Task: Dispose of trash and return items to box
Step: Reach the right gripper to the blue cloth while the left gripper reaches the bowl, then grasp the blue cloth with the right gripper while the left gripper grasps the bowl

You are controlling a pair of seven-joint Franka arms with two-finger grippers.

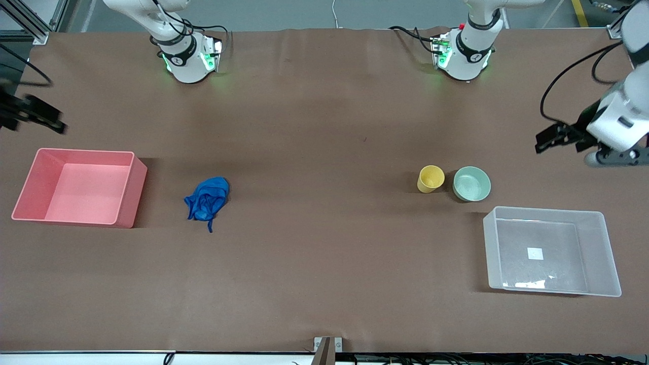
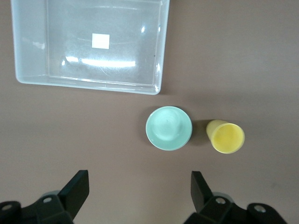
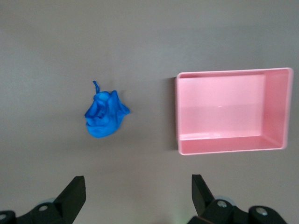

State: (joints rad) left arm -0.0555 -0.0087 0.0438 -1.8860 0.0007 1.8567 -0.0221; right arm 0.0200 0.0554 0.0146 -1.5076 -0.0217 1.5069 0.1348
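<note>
The trash, a bright blue wad (image 1: 207,198), lies on the brown table beside the pink bin (image 1: 133,195); the right wrist view shows both the wad (image 3: 105,114) and the bin (image 3: 224,145). A yellow cup (image 1: 431,178) and a mint-green bowl (image 1: 471,183) stand side by side, a little farther from the camera than the clear box (image 1: 542,209), which is empty. The left wrist view shows the bowl (image 2: 168,128), the cup (image 2: 225,136) and the box (image 2: 159,56). My left gripper (image 1: 550,139) (image 2: 139,191) hangs open and empty over bare table at the left arm's end. My right gripper (image 1: 53,121) (image 3: 138,191) hangs open and empty over the right arm's end.
The pink bin is empty. The brown table cover (image 1: 324,152) is bare between the blue wad and the cup. A metal bracket (image 1: 327,347) sits at the table edge nearest the camera.
</note>
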